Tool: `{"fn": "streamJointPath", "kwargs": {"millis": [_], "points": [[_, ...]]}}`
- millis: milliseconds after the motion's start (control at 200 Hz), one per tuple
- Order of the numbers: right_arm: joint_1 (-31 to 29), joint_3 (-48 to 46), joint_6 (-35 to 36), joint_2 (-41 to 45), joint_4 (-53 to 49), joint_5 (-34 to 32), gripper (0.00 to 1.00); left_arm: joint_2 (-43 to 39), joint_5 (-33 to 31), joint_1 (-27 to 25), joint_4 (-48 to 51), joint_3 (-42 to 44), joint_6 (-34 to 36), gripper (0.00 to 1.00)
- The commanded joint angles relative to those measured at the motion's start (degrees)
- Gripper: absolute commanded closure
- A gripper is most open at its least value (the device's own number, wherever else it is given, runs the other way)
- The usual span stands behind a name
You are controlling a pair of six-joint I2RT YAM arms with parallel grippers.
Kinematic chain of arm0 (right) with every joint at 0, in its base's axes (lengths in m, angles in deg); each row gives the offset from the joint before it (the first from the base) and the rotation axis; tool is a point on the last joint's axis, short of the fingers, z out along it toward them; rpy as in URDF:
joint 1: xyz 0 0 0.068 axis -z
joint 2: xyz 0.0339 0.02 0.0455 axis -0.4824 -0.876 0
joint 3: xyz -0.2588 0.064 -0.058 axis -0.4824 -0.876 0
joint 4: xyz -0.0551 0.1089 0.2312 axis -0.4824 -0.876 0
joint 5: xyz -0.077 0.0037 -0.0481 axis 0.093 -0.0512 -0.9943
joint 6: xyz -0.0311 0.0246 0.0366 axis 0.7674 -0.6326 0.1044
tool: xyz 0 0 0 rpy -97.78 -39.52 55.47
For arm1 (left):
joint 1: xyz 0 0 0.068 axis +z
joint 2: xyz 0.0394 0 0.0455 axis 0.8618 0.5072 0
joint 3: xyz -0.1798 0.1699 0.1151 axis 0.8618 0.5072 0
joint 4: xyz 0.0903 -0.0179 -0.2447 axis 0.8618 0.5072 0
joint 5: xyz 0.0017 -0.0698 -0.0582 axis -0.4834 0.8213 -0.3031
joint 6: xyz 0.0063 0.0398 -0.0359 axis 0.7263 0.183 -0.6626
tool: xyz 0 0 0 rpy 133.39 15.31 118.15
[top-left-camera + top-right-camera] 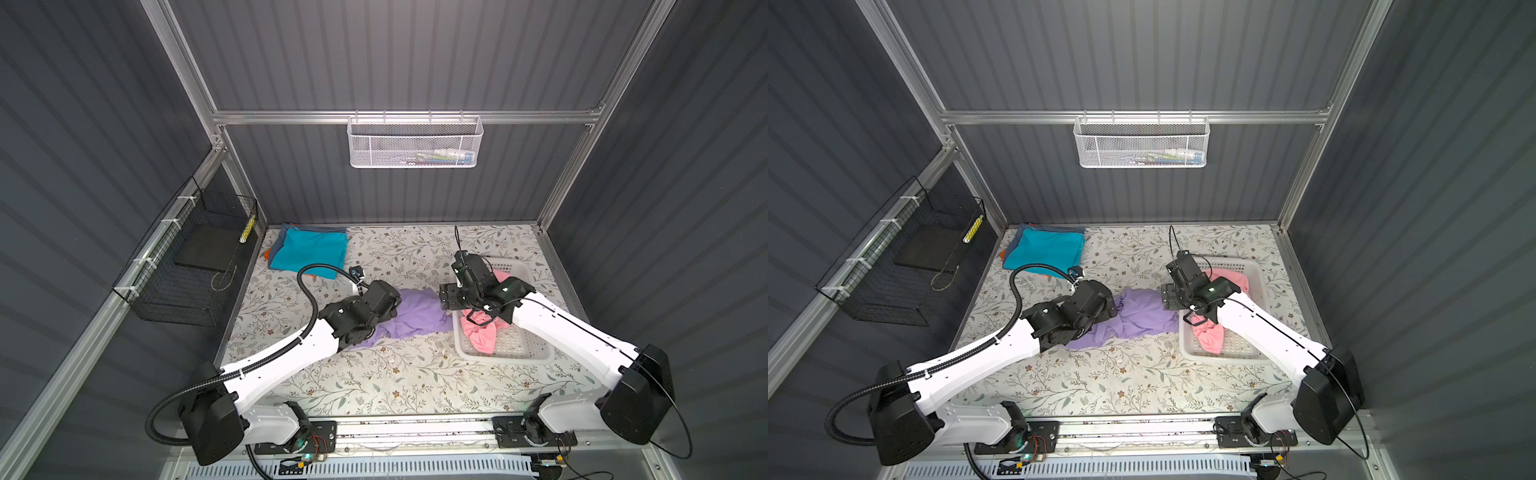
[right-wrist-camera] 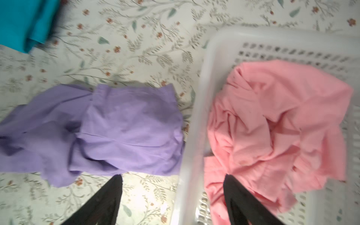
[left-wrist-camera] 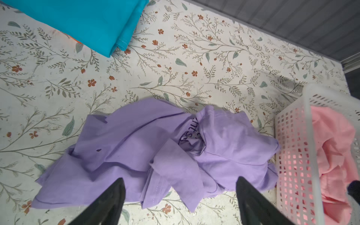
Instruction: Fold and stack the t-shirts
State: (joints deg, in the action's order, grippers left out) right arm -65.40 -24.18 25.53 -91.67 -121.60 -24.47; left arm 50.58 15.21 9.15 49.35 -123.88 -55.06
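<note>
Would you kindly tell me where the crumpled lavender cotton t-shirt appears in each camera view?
In a top view: crumpled lavender cotton t-shirt just below centre.
In a top view: same place.
Left wrist: ahead of the open left end effector, at.
Right wrist: beside the white perforated plastic basket, at.
Shared landmark: that basket, alongside the t-shirt everywhere.

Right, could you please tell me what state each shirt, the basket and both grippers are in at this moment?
white basket: upright, holding the pink t-shirt.
pink t-shirt: crumpled, not folded.
lavender t-shirt: crumpled, unfolded, lying beside the white basket.
teal t-shirt: folded, on top of the stack.
left gripper: open, empty, over the lavender t-shirt.
right gripper: open, empty.
</note>
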Motion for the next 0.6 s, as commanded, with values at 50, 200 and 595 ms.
{"fn": "streamJointPath", "kwargs": {"millis": [50,200,595], "points": [[0.23,-4.38,-4.36,-1.78,-1.03,-1.47,0.21,4.31,4.6,2.19,-1.63,-2.2,2.93,0.09],[0.25,-6.1,-4.43,-5.18,2.08,2.2,0.25,7.24,8.81,4.98,-2.9,-3.09,5.03,0.08],[13.87,2.95,17.39,-14.1,-0.69,-0.84,0.81,9.42,8.29,7.12,-4.09,-1.91,7.42,0.0]]}}
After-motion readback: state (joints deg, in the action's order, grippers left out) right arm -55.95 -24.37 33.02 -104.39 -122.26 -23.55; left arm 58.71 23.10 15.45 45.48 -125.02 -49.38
